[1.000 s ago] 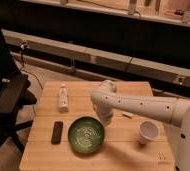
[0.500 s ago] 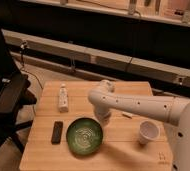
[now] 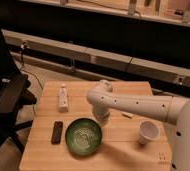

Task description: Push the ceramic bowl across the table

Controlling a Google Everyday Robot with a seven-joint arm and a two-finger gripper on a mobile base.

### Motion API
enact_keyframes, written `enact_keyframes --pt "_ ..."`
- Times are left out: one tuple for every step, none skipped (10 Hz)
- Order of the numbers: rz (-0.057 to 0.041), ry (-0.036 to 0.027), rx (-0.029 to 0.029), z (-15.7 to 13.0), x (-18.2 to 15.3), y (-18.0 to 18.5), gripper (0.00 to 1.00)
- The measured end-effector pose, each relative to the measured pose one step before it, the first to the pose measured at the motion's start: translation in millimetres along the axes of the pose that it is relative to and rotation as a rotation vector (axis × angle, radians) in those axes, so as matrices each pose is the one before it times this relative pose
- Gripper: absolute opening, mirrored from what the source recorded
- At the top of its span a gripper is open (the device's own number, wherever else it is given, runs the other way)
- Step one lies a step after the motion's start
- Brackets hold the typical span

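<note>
The ceramic bowl (image 3: 83, 136), dark green with pale swirl lines inside, sits near the front middle of the light wooden table (image 3: 119, 151). My white arm reaches in from the right, bends above the table's middle and points down. The gripper (image 3: 102, 119) is at the bowl's far right rim, touching it or very close to it.
A white bottle (image 3: 63, 97) lies at the table's back left. A dark flat rectangular object (image 3: 57, 132) lies just left of the bowl. A white paper cup (image 3: 148, 133) stands at the right, with a small white item (image 3: 127, 115) behind it. A black chair (image 3: 8, 102) stands left of the table.
My arm has swung a little to the left, and the bowl has shifted slightly left with it, closer to the dark rectangular object.
</note>
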Motion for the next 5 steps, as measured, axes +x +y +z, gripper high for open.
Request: enact_keyframes --pt "-0.00696 -0.00038 -0.00013 -0.2 -1.75 -1.04 0.0" --pt "-0.00788 -0.00092 -0.00025 0.05 -2.12 -1.31 0.0" --pt "-0.00587 -0.00141 -0.00029 -0.14 -1.55 -0.65 0.0" --pt "-0.00422 -0.00014 -0.00003 0.06 -0.41 -0.32 0.0" --pt "-0.0051 -0.00038 0.00027 -0.08 -0.39 -0.29 0.0"
